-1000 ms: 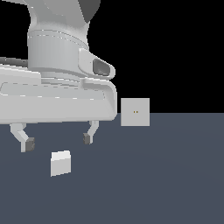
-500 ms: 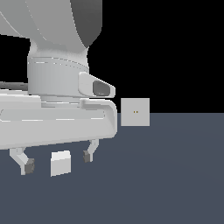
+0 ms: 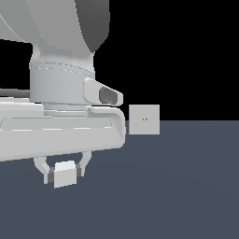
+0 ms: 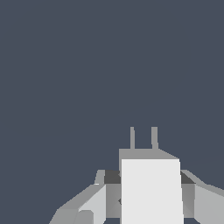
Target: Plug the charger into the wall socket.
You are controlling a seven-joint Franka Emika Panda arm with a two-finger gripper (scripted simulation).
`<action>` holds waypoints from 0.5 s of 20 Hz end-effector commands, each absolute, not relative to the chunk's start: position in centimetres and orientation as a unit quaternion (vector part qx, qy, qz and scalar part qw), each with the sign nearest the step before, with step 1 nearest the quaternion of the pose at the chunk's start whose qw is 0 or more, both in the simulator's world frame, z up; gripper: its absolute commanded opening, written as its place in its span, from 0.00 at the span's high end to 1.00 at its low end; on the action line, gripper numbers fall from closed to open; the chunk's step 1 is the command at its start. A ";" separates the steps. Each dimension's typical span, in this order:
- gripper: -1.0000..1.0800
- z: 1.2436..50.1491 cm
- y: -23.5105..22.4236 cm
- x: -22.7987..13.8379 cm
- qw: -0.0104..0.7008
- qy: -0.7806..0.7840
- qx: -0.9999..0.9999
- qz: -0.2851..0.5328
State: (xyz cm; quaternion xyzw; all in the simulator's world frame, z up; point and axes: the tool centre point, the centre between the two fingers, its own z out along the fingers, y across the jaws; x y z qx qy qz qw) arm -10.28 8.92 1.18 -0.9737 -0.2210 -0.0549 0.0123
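Exterior view, left to right: the tool (image 3: pixel 64 173), partly hidden under the arm, is clamping the charger (image 3: pixel 65 174) low over the worktop (image 3: pixel 186 186); the wall socket (image 3: pixel 144 119) is standing well apart, its dots barely discernible.

Bulky white Panda arm (image 3: pixel 60 60) filling exterior view's left, wrist pointing straight down, hand sitting low over floor. Pale grey two-finger gripper (image 3: pixel 64 173) hanging under it, fingers pressing in on both sides of small white-grey boxy charger (image 3: pixel 65 174). Wrist view: dark finger pads (image 4: pixel 112 176) hugging block's flanks.
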 end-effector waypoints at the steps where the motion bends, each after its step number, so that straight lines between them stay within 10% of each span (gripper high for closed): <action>1: 1.00 1.2 9.0 -10.3 0.012 -0.221 -0.974 -0.055; 10: 1.00 2.2 7.4 -8.6 0.011 -0.200 -0.978 -0.055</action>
